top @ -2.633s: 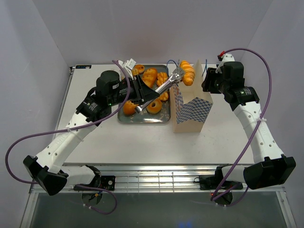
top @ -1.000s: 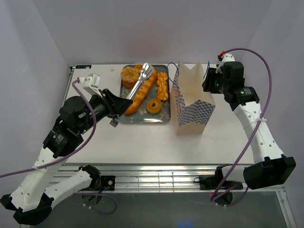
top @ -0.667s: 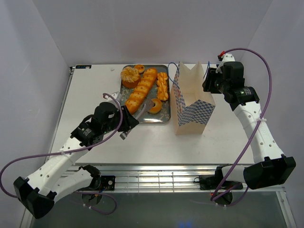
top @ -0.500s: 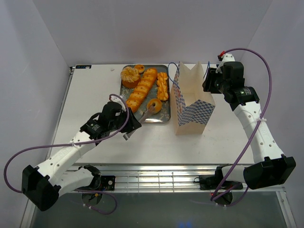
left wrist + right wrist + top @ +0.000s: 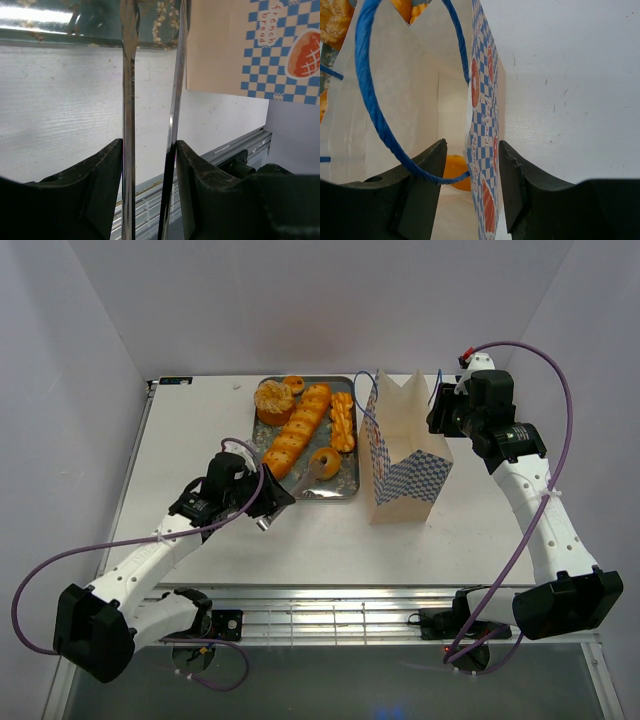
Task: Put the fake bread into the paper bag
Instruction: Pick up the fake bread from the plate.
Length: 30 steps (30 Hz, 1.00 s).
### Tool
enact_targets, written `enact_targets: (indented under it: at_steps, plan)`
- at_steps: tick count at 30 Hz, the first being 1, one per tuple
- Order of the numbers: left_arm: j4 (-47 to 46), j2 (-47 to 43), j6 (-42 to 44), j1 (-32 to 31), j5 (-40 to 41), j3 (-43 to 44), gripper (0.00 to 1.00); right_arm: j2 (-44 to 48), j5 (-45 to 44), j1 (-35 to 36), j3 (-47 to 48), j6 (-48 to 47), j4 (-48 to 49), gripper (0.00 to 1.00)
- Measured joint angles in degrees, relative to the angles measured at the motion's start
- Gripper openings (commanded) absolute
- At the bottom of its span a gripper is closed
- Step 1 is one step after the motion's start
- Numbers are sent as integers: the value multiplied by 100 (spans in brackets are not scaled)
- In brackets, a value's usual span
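Right wrist: glossy bread (image 5: 454, 173) inside checkered paper bag (image 5: 485, 95).

— What does the table (image 5: 200, 420) carry?
— It's a white top. A grey tray (image 5: 352, 472) lies flat toward the far edge.
— And beside it?
— The bag (image 5: 405, 475) stands upright just right of the tray, mouth open.
— Touching?
— A thin strip of table seems to show between them.

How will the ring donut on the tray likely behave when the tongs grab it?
The ring donut looks glossy, so it may slip between the smooth metal tongs. Lying flat on the tray, it probably won't roll. Its hard shine suggests stiff plastic.
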State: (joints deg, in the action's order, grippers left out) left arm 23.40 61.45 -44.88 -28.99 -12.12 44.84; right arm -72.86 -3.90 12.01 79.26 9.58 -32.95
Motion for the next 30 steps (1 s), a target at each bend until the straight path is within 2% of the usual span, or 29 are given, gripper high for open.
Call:
enact_targets:
  at_steps: [7,15,22,30]
  plan:
    - [-372,-42,-271,848,-905,-761,56,20,2,0,-44,0,4,52]
    - [-1141,315,-579,1172,-1880,-979,56,37,2,0,-46,2,7,52]
    - [-1510,632,-713,1353,-2258,-1073,56,63,0,0,-61,0,11,51]
    - [-1628,715,-758,1460,-2288,-1086,56,76,2,0,-85,0,11,51]
